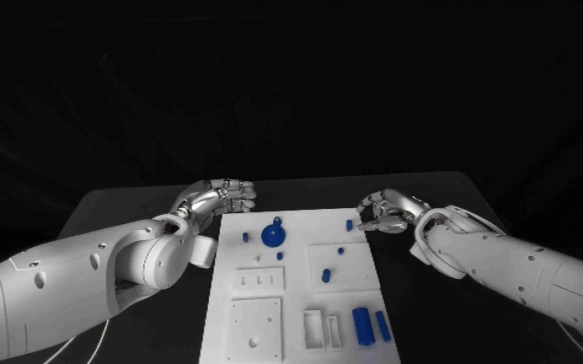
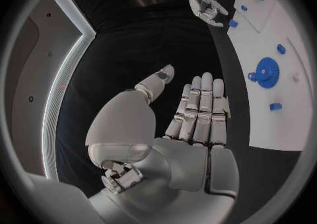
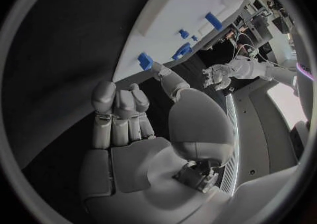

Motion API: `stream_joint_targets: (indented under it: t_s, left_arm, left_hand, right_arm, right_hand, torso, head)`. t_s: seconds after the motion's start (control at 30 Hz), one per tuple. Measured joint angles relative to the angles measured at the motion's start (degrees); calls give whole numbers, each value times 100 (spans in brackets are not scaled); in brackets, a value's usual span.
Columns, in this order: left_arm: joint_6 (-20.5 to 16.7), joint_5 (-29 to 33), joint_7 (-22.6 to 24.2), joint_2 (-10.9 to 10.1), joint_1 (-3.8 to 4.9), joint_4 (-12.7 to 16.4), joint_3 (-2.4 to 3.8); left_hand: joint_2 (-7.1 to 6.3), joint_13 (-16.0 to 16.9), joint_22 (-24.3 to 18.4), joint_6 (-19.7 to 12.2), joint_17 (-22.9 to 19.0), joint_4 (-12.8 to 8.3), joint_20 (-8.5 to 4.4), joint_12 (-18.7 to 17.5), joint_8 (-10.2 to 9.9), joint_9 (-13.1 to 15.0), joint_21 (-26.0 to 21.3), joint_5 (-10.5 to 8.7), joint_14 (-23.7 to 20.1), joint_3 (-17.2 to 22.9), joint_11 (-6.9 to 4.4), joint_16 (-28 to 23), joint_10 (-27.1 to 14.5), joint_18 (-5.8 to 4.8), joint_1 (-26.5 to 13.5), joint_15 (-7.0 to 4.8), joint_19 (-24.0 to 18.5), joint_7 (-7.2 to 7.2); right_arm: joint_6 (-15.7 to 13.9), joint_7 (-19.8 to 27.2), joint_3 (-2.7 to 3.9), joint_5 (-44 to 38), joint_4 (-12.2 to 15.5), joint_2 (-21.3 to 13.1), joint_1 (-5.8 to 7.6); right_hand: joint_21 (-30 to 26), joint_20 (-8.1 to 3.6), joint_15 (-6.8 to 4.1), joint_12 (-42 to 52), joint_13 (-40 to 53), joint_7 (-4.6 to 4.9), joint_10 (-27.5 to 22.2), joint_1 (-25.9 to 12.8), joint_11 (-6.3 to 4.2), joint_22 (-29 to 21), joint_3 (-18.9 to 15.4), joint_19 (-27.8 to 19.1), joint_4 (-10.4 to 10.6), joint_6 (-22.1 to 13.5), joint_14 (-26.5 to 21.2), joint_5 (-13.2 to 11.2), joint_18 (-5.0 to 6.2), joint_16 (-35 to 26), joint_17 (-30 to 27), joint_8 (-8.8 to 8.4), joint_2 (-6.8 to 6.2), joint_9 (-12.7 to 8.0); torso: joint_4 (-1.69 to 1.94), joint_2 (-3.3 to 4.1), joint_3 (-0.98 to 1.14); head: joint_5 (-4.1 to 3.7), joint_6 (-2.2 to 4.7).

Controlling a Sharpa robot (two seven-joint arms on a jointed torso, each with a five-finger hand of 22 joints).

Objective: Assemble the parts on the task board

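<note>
The white task board (image 1: 297, 231) lies in the middle of the table. A blue gear (image 1: 274, 235) sits near its far end, with several small blue pegs around it, one of them (image 1: 349, 224) by the far right edge. Two blue cylinders (image 1: 363, 324) lie at the near right. My left hand (image 1: 220, 197) hovers at the board's far left corner; in the left wrist view (image 2: 195, 123) its fingers are stretched out and hold nothing. My right hand (image 1: 390, 212) hangs just off the far right edge, loosely curled and empty, its thumb (image 3: 166, 78) close to that edge peg (image 3: 145, 61).
Black table (image 1: 146, 204) surrounds the board on every side, and its far edge runs just behind both hands. The board also has white recessed blocks (image 1: 258, 281) in its near half. My white forearms (image 1: 85, 280) lie along both sides of the board.
</note>
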Motion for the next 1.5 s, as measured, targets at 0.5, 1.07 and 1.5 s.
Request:
stream_joint_targets:
  t_s: [0.5, 1.07, 1.5]
  left_arm:
    - [33, 0, 0, 11, -1, -9, 0]
    - [53, 0, -40, 17, -2, -34, 1]
    - [70, -1, -62, 17, -2, -34, 1]
  left_hand:
    - [0, -1, -1, 20, 5, -15, 0, 0, 0, 0, 0, 0, 0, 15, -19, 0, 19, -9, 0, 0, 0, -20]
    - [0, -1, -2, 21, 4, -15, 0, 0, 0, 0, 0, 0, 0, 15, -19, 0, 19, -37, 0, 0, 0, -20]
    - [0, -2, -3, 20, 8, -15, 20, 0, 0, 1, 0, 0, 0, 15, -19, -22, 19, -39, 0, 0, -21, -20]
  right_arm:
    - [1, 15, -2, 3, -204, 164, -139]
    - [-35, -29, -7, 3, -413, 410, -139]
    - [-40, -53, -12, 1, -435, 462, -145]
  right_hand:
    - [0, 19, 7, -1, 0, 19, -20, -30, 19, 5, -28, -1, -34, -19, -8, 23, -1, -15, 5, 0, 30, -5]
    - [-36, 31, 8, -1, 1, -15, 2, 200, -3, 4, 554, 8, -80, 57, -8, -734, 0, -52, 37, 0, 196, -38]
    - [-36, 41, -16, 24, 23, -43, 33, 213, -32, 3, 744, 18, -78, 145, 16, -910, -1, -54, 51, 0, 209, -43]
  torso:
    - [1, 10, 16]
    - [5, 8, -4]
    - [-3, 4, -4]
  head:
    - [31, -70]
    - [101, -101]
    - [112, -119]
